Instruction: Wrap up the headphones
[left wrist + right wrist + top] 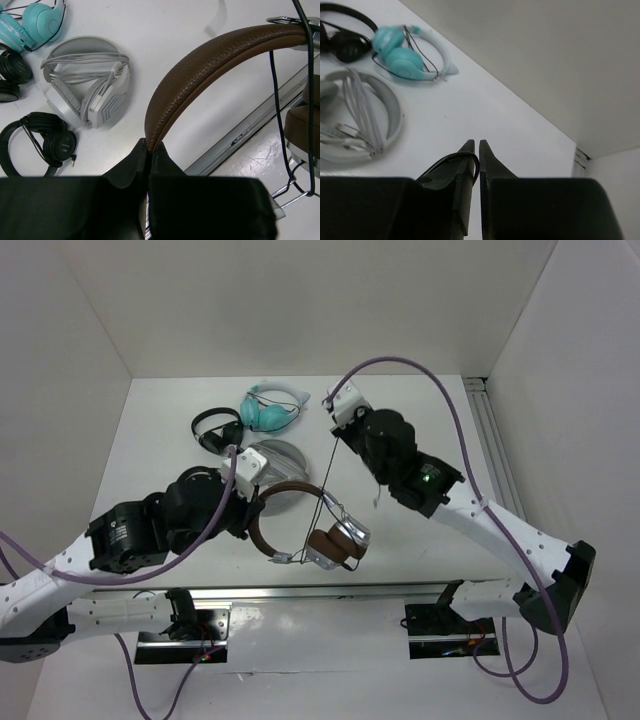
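The headphones (312, 528) have a brown headband (210, 60), brown ear pads and silver cups (345, 537). They are held up near the table's front edge. My left gripper (256, 504) is shut on the middle of the headband, as the left wrist view (150, 143) shows. The thin black cable (328, 468) runs taut from the ear cups up to my right gripper (335, 430). In the right wrist view that gripper (475, 144) is shut, with the cable (455, 157) looped over one finger and pinched between the jaws. The cable also hangs past the headband (274, 100).
A light-grey pair (278, 460) with its cable wrapped lies behind the left gripper. A teal pair (268, 410) and a black pair (215, 428) lie farther back. A metal rail (330, 590) runs along the table's front edge. White walls enclose the table.
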Tool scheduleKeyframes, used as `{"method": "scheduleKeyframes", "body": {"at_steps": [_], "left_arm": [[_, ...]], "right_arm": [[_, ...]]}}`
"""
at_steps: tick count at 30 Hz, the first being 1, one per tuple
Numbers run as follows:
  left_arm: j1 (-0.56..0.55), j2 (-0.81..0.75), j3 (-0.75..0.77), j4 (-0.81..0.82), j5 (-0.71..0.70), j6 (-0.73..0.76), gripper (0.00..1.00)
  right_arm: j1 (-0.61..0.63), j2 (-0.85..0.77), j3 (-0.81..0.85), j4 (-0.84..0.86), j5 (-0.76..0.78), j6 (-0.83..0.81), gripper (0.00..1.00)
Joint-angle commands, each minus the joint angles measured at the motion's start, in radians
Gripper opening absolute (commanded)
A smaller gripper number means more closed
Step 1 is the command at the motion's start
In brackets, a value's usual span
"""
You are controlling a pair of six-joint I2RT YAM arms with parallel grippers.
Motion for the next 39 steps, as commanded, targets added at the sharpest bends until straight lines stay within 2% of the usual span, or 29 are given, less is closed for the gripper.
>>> {"method": "scheduleKeyframes", "body": {"at_steps": [1,5,7,13,17,23,28,35,39], "left_arm": [[-0.012,-0.005,0.034,0.036,0.029,0.009,0.00],[-0.012,-0.015,0.053,0.036,-0.030,-0.028,0.00],[-0.012,-0.015,0.062,0.048,-0.030,-0.038,0.00],[-0.012,-0.002,0.148,0.046,-0.065,-0.071,0.00],[-0.012,0.018,0.208,0.046,-0.102,-0.114,0.00],[-0.012,0.079,0.324,-0.070,-0.146,-0.234,0.00],[-0.012,0.123,0.404,-0.144,-0.179,-0.321,0.00],[-0.012,0.143,0.545,-0.219,-0.269,-0.421,0.00],[-0.012,0.134,0.548,-0.192,-0.318,-0.473,0.00]], "right_arm": [[-0.104,0.035,0.124,-0.032,-0.316,0.087,0.15],[-0.126,0.030,0.078,0.023,-0.489,0.140,0.11],[-0.136,0.004,-0.007,0.076,-0.540,0.165,0.07],[-0.146,-0.028,-0.225,0.316,-0.620,0.275,0.06],[-0.165,-0.028,-0.326,0.487,-0.747,0.363,0.06],[-0.165,0.048,-0.437,0.751,-0.893,0.502,0.22],[-0.165,0.090,-0.491,0.902,-0.884,0.564,0.26],[-0.175,0.139,-0.532,0.971,-0.884,0.573,0.27],[-0.195,0.139,-0.586,1.031,-0.908,0.585,0.27]]}}
